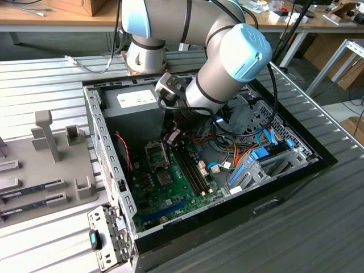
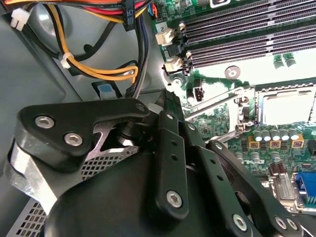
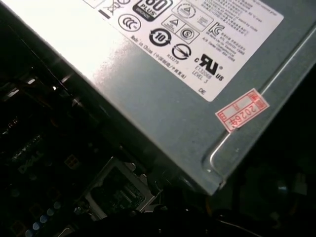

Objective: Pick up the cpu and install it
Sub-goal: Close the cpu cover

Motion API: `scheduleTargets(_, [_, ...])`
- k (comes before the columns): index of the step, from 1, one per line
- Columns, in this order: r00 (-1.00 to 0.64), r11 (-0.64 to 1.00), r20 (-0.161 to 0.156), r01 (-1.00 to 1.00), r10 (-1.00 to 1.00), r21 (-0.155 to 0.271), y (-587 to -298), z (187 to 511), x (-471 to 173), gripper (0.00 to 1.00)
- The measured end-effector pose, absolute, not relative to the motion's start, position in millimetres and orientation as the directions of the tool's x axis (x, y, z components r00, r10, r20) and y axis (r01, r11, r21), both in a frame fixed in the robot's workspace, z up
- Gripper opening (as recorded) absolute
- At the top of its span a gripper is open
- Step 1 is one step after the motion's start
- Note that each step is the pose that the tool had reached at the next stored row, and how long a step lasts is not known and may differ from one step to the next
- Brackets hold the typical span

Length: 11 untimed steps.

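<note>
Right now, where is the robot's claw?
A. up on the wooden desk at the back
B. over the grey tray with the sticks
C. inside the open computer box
C: in the exterior view the gripper hangs inside the open computer case, just above the green motherboard, well away from the grey tray.

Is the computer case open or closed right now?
Open. The computer case has no cover on top; its motherboard and power supply lie exposed.
</note>
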State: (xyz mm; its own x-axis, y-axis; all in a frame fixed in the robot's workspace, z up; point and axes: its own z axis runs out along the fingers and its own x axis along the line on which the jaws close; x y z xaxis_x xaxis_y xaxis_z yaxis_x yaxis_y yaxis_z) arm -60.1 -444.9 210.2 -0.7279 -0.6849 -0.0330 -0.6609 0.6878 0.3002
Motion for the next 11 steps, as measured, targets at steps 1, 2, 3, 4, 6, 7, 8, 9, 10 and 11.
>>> scheduleTargets(1, [-0.728, 0.688, -0.033, -0.661, -0.685, 0.300, -445.0, 210.1, -60.7, 0.11])
scheduleTargets(2, [-0.728, 0.688, -0.033, -0.661, -0.685, 0.300, -445.1, 210.1, -61.2, 0.11])
scheduleTargets(3, [-0.728, 0.688, -0.033, -0.661, -0.685, 0.301, -445.3, 210.1, -61.7, 0.11])
scheduleTargets(4, [-0.728, 0.688, -0.034, -0.661, -0.685, 0.301, -445.5, 210.2, -61.9, 0.11])
scheduleTargets(6, [-0.728, 0.687, -0.034, -0.661, -0.685, 0.301, -445.9, 210.6, -62.3, 0.11])
scheduleTargets(7, [-0.728, 0.687, -0.035, -0.661, -0.685, 0.302, -446.0, 210.7, -62.4, 0.11])
scheduleTargets(8, [-0.728, 0.687, -0.035, -0.661, -0.685, 0.302, -446.2, 211.2, -62.5, 0.11])
scheduleTargets(9, [-0.728, 0.687, -0.035, -0.661, -0.685, 0.302, -446.3, 211.7, -62.5, 0.11])
scheduleTargets(10, [-0.728, 0.687, -0.035, -0.661, -0.685, 0.303, -446.4, 212.0, -62.5, 0.11])
scheduleTargets(11, [-0.728, 0.687, -0.036, -0.661, -0.685, 0.303, -446.4, 212.7, -62.5, 0.11])
